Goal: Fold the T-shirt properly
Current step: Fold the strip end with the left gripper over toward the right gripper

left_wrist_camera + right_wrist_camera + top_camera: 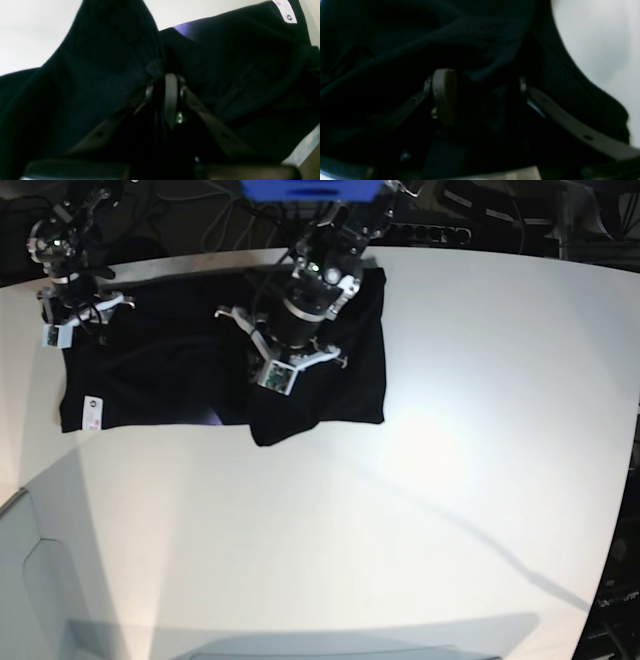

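Gripping a bunched fold of the T-shirt (100,75), the left gripper (163,82) had its jaws closed on the cloth at frame centre. Right gripper (480,85) sat jaws apart with cloth between them, grip unclear. Shirt lay across the upper left of the white table (450,430), white tag (91,409) at its left edge.

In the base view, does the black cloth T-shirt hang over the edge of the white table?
No, the black cloth T-shirt lies wholly on the white table, with bare tabletop showing between its hem and the near edge.
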